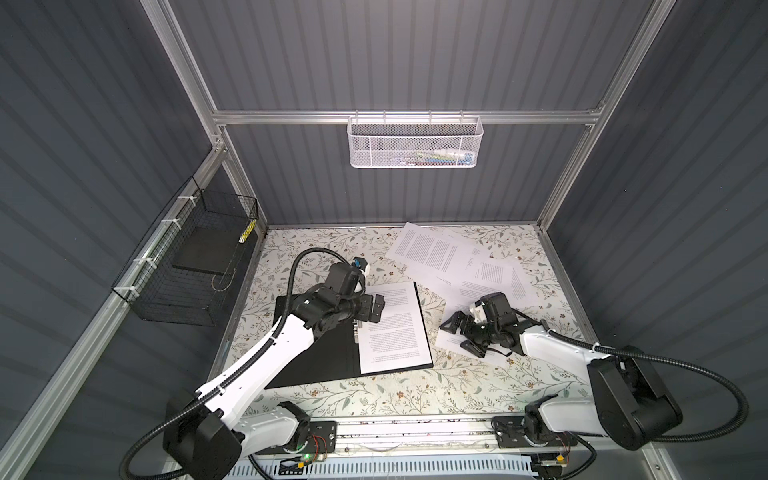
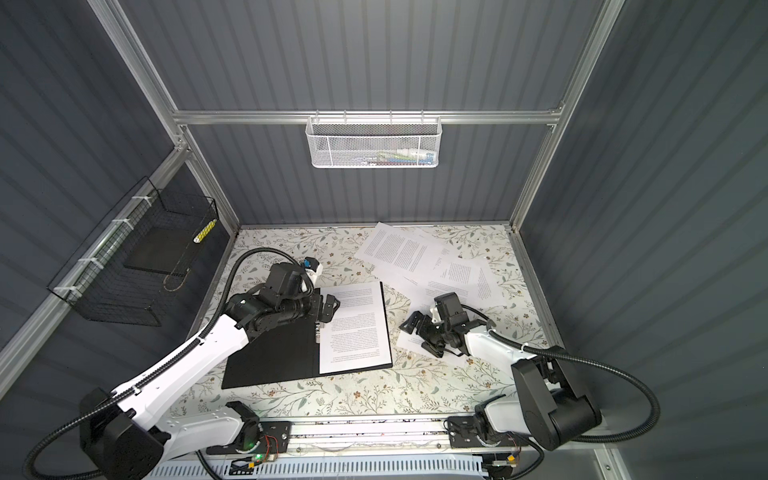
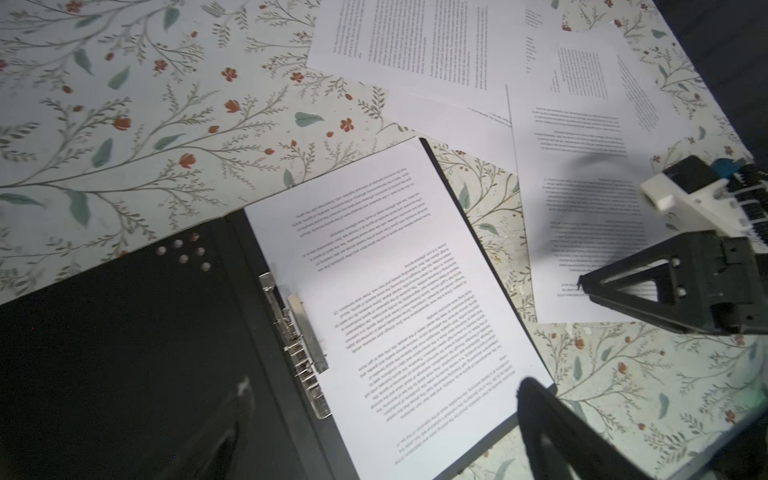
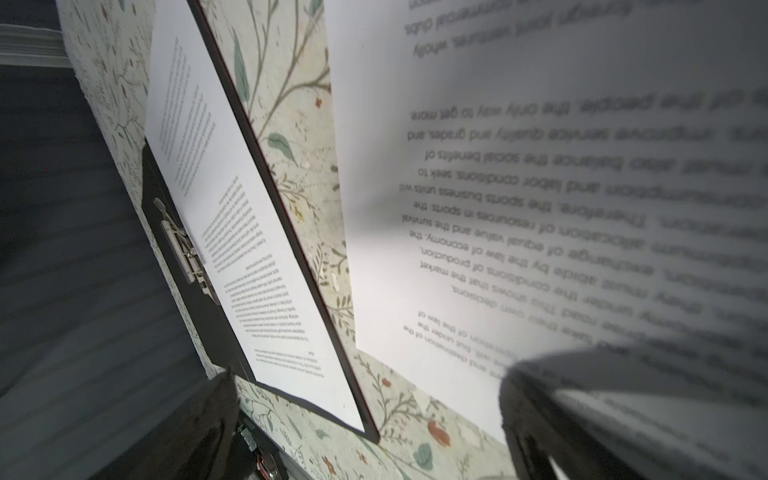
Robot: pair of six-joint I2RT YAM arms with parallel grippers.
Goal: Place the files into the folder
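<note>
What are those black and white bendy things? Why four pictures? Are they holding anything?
They are two robot arms. Two pictures look down from above; two come from cameras on the arms' wrists. On the flowery table lies an open folder, black inside, with one printed sheet in it. More sheets lie loose nearby. The left tool is over the folder, the right tool over a loose sheet. Both are open and hold nothing.

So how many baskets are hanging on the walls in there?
2. A white mesh basket hangs on the back wall; a black wire basket is strapped to the left wall. None other shows, though some may be out of view.
</note>
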